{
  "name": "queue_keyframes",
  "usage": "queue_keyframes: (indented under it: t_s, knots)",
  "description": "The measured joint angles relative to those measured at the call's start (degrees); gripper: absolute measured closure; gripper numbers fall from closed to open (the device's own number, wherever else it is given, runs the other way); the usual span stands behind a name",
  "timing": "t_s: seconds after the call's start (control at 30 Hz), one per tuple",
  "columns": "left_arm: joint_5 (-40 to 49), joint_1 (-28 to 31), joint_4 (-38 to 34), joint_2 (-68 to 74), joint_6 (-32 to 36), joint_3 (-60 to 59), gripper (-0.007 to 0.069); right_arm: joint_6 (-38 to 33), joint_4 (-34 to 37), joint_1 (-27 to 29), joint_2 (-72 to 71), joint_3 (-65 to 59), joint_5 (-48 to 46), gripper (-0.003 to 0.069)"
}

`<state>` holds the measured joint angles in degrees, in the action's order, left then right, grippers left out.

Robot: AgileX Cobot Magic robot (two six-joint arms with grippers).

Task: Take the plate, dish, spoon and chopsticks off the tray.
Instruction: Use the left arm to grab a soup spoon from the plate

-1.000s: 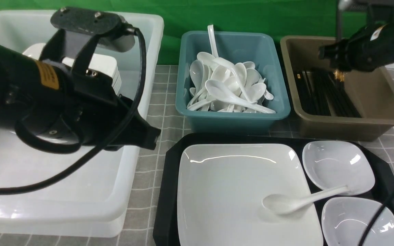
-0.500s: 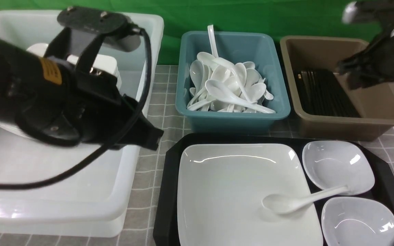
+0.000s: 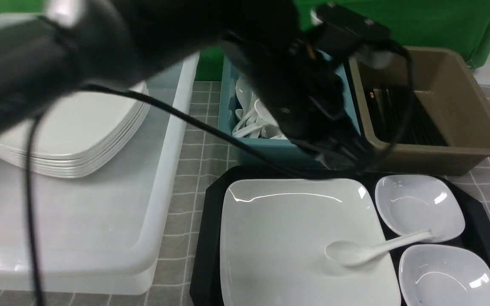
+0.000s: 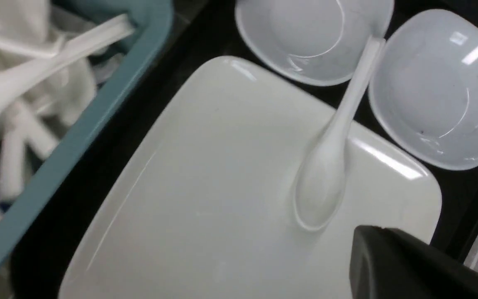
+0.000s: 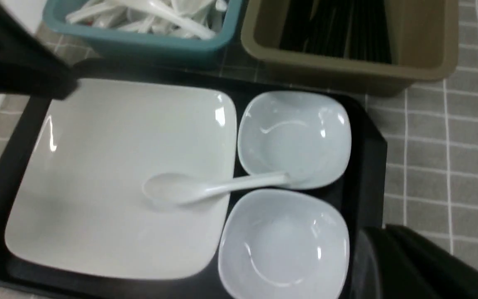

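Left gripper (image 3: 346, 157), fingers pressed together like the right gripper's (image 5: 405, 261), seemingly overhangs the plate's (image 3: 287, 238) far edge.

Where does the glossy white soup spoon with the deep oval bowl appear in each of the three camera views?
Front view: the spoon lies low and right of centre, its bowl on the large white square plate, its handle on the farther small white dish.
Left wrist view: near the picture's middle, bowl on the plate.
Right wrist view: near the centre, bowl on the plate.
Shared landmark: the plate under the spoon's bowl.
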<state>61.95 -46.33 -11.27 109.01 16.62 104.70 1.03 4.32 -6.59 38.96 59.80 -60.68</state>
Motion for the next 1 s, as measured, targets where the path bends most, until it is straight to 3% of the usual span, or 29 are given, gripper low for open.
queue_keyframes:
  t_s: [0.3, 0.67, 0.83, 1.0]
  knots:
    - [-6.6, -5.8, -0.3, 13.3, 10.1, 5.1, 0.0556, 2.5, 0.1, 0.0, -8.4, -5.0, -5.8, 0.0634]
    - [-13.3, -6.0, -1.1, 20.4, 12.1, 5.2, 0.0198, 2.5, 0.2, 0.0, -8.5, -5.2, -6.0, 0.0634]
    - [-13.7, -6.0, -1.2, 22.7, 14.1, 5.2, 0.0158, 2.5, 0.2, 0.0, -8.5, -5.2, -6.0, 0.0634]
    - [-14.0, -6.0, -0.5, 23.6, 14.9, 5.5, 0.0167, 2.5, 0.2, 0.0, -8.5, -5.2, -6.0, 0.0634]
